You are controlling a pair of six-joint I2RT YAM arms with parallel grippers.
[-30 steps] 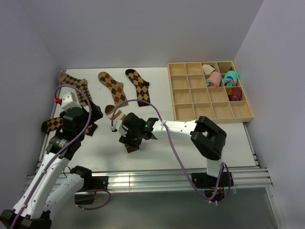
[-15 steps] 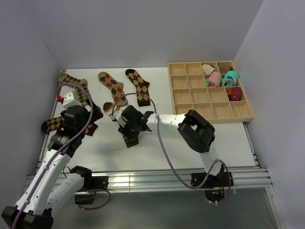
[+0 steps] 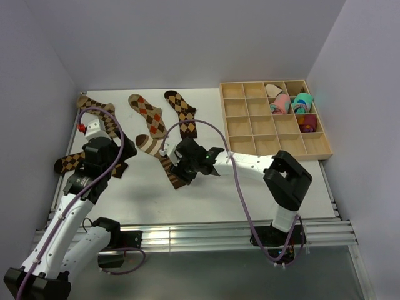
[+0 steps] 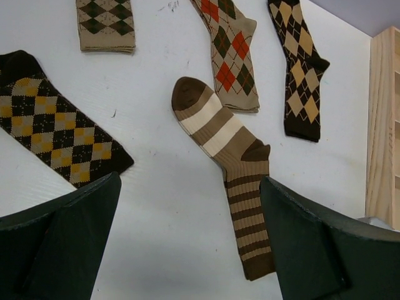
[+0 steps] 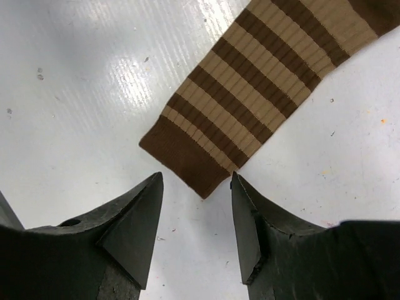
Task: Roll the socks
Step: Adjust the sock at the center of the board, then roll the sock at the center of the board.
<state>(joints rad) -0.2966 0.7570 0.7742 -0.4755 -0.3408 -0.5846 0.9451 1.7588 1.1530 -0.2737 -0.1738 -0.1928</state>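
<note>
Right claw [image 5: 195, 187]: part-open, empty, over cuff of brown-and-tan striped knit sock [image 5: 250, 100] | left claw [image 4: 187, 194]: wide open, empty, above white bench [image 4: 162, 206]

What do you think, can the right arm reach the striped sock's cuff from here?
Probably yes: the right gripper is open right at the cuff end of the striped sock, with nothing between them.
</note>
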